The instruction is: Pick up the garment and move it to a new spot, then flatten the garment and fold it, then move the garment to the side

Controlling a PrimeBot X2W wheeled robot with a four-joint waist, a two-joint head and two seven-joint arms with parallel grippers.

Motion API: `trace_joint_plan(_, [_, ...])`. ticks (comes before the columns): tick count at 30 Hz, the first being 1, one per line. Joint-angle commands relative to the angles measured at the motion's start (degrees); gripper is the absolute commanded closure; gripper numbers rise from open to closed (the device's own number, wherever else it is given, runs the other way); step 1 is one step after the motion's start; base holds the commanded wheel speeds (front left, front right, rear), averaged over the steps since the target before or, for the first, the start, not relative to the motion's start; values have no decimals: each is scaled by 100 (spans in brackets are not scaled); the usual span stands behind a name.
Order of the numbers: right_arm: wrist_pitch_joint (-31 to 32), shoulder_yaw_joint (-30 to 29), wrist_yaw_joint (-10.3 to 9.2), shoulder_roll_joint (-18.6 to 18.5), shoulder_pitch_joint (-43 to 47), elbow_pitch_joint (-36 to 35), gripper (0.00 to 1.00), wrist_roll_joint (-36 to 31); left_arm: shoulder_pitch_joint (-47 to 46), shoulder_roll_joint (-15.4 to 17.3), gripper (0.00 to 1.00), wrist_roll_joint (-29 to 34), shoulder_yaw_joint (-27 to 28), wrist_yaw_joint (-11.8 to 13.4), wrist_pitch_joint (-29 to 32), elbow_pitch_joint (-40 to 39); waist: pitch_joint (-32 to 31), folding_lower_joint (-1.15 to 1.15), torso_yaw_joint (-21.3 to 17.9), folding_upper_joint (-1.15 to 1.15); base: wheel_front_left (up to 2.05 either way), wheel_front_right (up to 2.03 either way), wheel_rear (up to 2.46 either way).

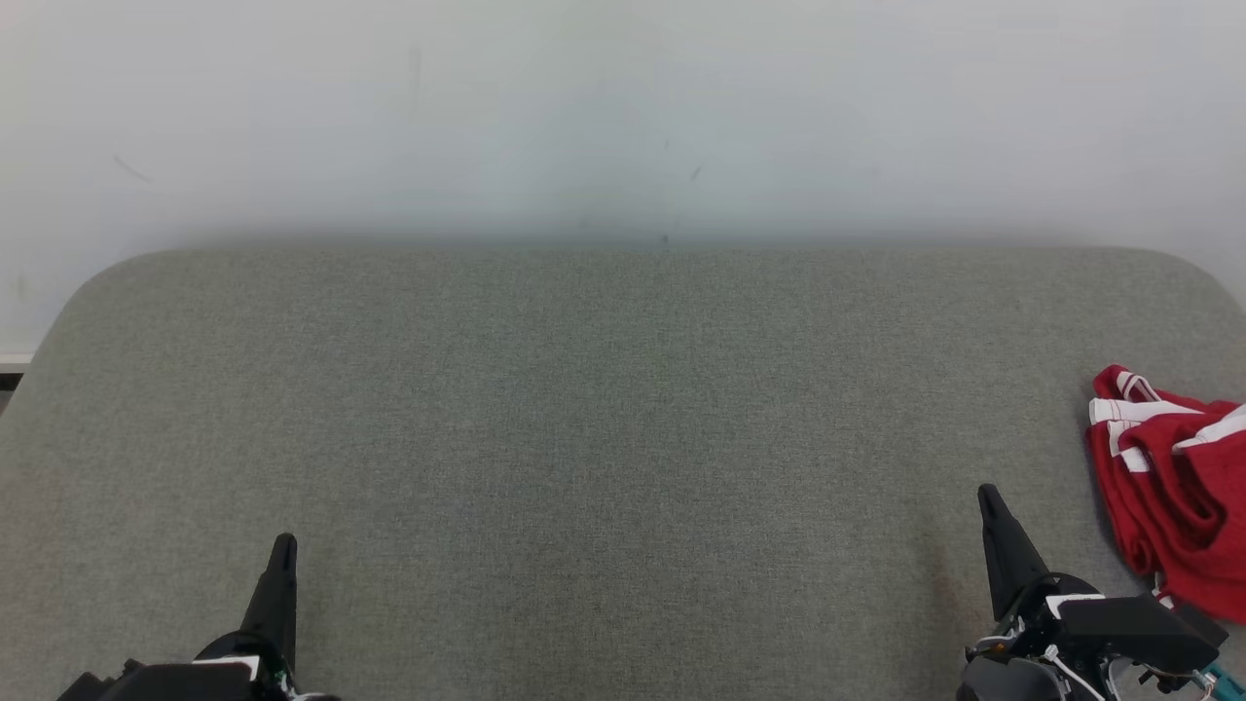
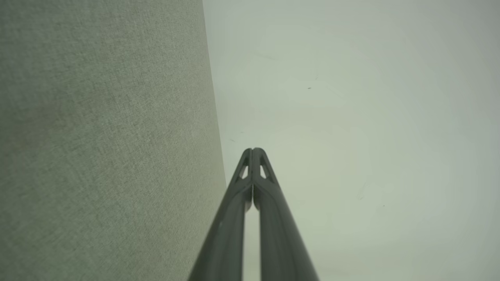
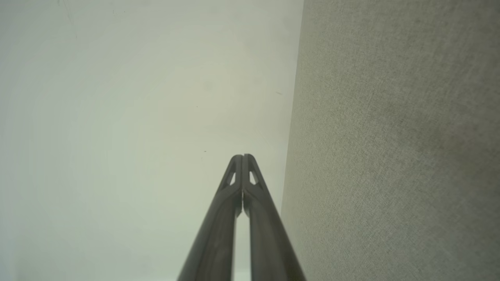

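Where the view ends, garment [image 1: 1178, 506] is cropped.

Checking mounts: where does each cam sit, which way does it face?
Head view: on the head, facing forward-down at grey padded surface and white wall; left gripper, right gripper at bottom, red garment far right.
Left wrist view: on left wrist, facing along its shut fingers toward the wall; surface at left.
Right wrist view: mirrored; shut fingers, surface at right.
Shared: all three see surface and wall.
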Motion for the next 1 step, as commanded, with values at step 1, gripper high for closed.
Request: trace_joint_plan(1, [17, -1, -12, -1, -44, -9, 100, 8, -54, 23, 100, -32, 20, -7, 1, -16, 0, 0, 0, 0, 0, 0, 0])
